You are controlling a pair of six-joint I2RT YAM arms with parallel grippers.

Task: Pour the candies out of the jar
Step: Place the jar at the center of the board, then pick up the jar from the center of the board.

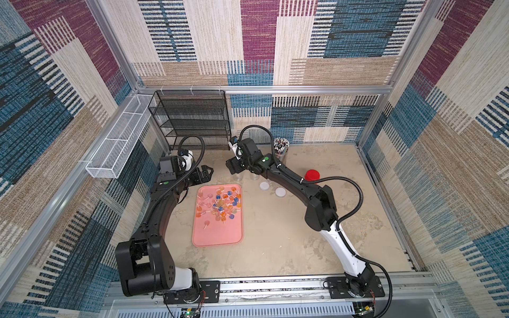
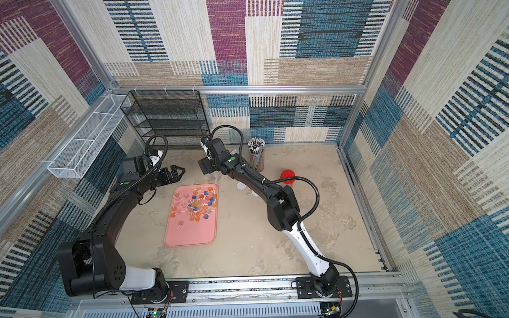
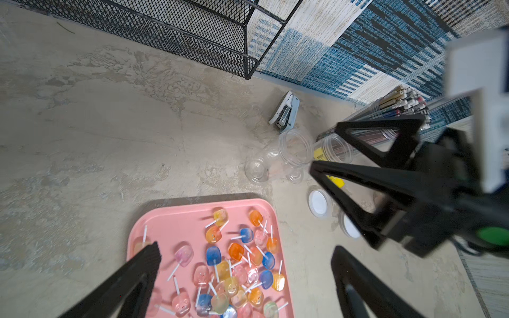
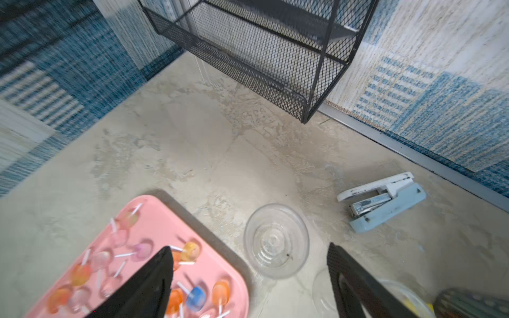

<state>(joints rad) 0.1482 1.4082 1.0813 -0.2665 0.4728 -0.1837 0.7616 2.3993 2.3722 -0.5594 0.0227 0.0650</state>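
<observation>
Black-white arms [image 1: 337, 236], corrugated black cables [image 1: 360, 194], green dots [image 1: 166, 182], black left gripper [image 1: 209, 174].

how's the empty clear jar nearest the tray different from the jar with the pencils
The empty jar holds nothing; the pencil jar is packed with pencils. The empty jar stands just off a corner of the pink tray, the pencil jar farther back toward the wall. The pencil jar looks taller than the empty jar. Both are clear, upright and lidless.

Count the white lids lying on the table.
2. One white lid lies on the table right of the pink tray; the second lid lies just beside it, apart. The right arm may hide others.
</observation>
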